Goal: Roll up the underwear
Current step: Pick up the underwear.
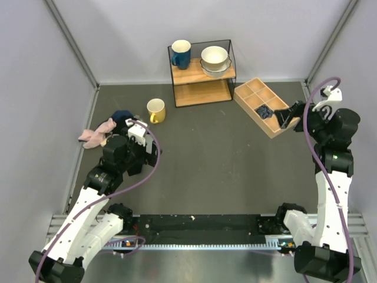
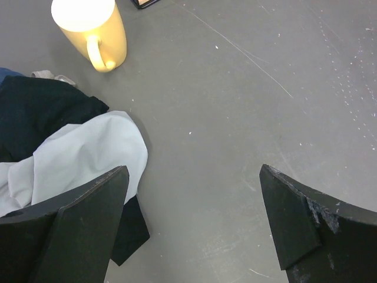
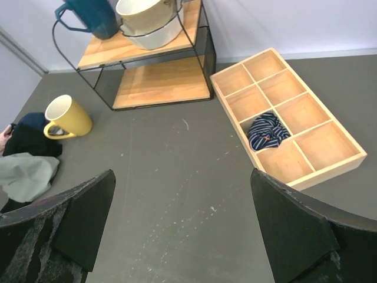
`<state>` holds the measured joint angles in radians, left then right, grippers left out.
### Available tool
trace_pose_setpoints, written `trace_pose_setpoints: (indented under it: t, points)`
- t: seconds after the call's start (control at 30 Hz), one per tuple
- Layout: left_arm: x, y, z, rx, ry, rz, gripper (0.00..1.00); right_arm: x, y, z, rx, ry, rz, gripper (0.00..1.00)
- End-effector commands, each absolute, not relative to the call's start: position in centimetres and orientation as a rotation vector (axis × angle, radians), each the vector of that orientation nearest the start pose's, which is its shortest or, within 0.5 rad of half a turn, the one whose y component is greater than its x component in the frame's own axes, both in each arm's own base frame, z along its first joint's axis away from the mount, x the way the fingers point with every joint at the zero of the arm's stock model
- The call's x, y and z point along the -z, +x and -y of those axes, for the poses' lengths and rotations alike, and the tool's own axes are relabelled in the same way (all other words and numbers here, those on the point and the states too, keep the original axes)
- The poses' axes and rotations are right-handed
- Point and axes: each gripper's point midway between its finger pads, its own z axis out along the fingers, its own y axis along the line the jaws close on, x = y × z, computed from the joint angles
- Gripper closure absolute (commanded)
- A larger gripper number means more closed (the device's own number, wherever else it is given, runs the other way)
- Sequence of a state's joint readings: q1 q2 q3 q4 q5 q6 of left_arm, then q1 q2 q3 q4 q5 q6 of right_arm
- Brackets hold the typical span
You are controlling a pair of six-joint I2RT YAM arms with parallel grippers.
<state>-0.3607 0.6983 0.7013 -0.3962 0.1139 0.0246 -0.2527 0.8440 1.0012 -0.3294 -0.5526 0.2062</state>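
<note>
The underwear (image 2: 88,153), a light grey cloth, lies crumpled on top of a dark garment (image 2: 41,112) at the left of the left wrist view. My left gripper (image 2: 193,177) hangs open just to its right, over bare table, with its left finger (image 2: 88,218) above the cloth's edge. From the right wrist view the underwear (image 3: 26,174) shows far off at the left. In the top view my left arm hides it. My right gripper (image 3: 181,177) is open and empty, raised near the wooden tray (image 1: 254,91).
A yellow mug (image 1: 156,110) stands just beyond the clothes pile, which includes a pink cloth (image 1: 94,134). A wire shelf (image 1: 202,73) holds a blue mug and bowls at the back. One tray compartment holds a dark blue striped bundle (image 3: 268,131).
</note>
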Motion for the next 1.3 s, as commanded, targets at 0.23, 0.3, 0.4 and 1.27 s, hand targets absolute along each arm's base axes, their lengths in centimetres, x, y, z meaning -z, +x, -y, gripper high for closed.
trace_pose_setpoints:
  t: [0.23,0.3,0.4,1.27]
  points:
    - [-21.4,25.4,12.5,0.386,0.47,-1.901,0.01,-31.5,27.3,-9.2,-0.84,-0.428,-1.63,0.01]
    - [-21.6,25.5,12.4,0.384,0.465,-1.894,0.01,-30.5,27.4,-9.8,-0.843,-0.473,-1.646,0.01]
    - [-21.3,25.6,12.2,0.375,0.447,-1.903,0.01,-28.7,27.6,-11.0,-0.85,-0.558,-1.68,0.01]
    - [-13.8,33.7,-1.1,0.01,-0.077,-2.375,0.11,-24.5,27.1,-12.7,-0.774,-0.693,-1.802,0.01]
